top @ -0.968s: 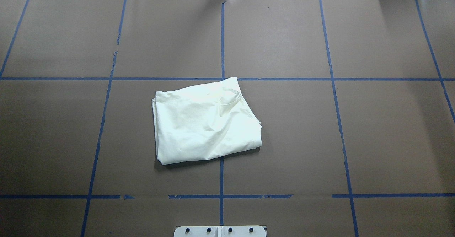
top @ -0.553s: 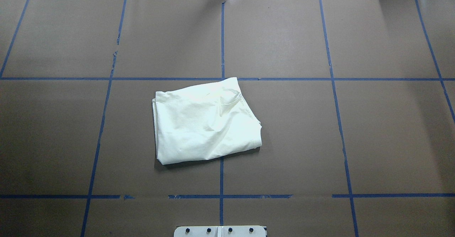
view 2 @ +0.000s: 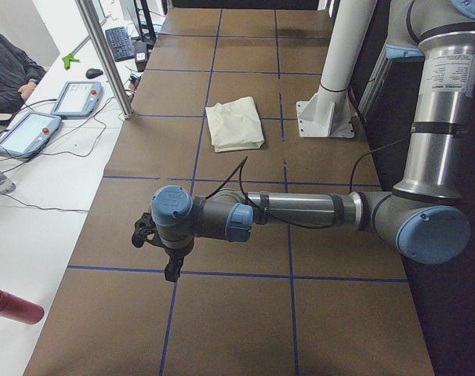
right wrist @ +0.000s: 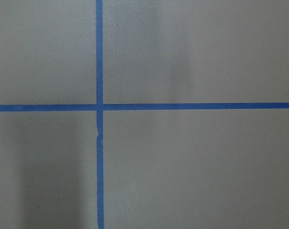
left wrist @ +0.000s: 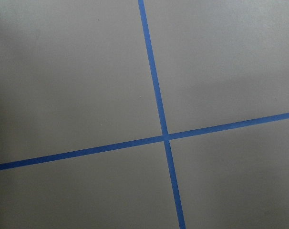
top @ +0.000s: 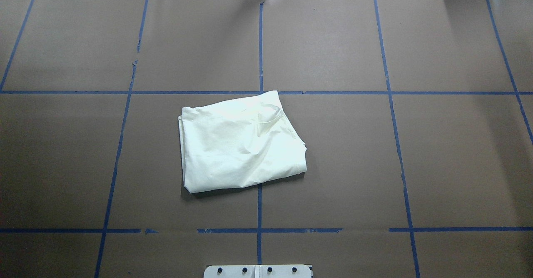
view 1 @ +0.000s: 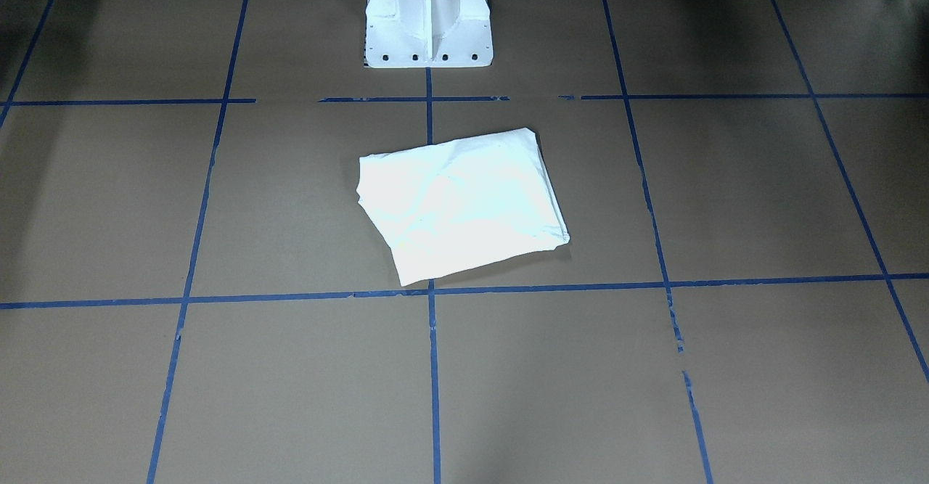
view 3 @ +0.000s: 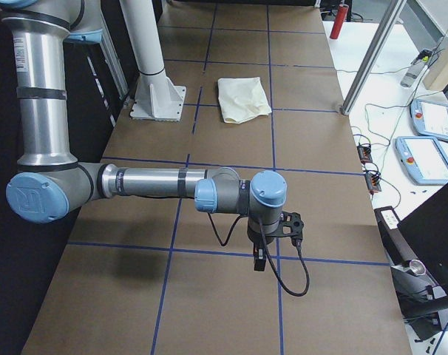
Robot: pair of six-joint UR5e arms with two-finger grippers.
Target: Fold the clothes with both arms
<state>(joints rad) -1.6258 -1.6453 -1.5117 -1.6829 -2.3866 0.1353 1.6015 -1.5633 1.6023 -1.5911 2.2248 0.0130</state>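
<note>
The clothes [top: 241, 142] lie as one folded cream bundle, plain side up, near the table's middle in front of the robot base; they also show in the front view [view 1: 464, 204] and both side views [view 2: 233, 124] [view 3: 243, 98]. Neither arm touches them. The left gripper [view 2: 161, 249] hangs over bare table far out at the table's left end. The right gripper [view 3: 272, 237] hangs likewise at the right end. I cannot tell whether either is open or shut. Both wrist views show only brown table and crossed blue tape.
The white pedestal base [view 1: 428, 27] stands at the table's near edge behind the clothes. Blue tape lines [top: 260, 40] grid the brown table. Off the far side are teach pendants [view 2: 77, 98], a metal post [view 2: 104, 55], a red bottle [view 2: 14, 305] and a seated person [view 2: 6, 70].
</note>
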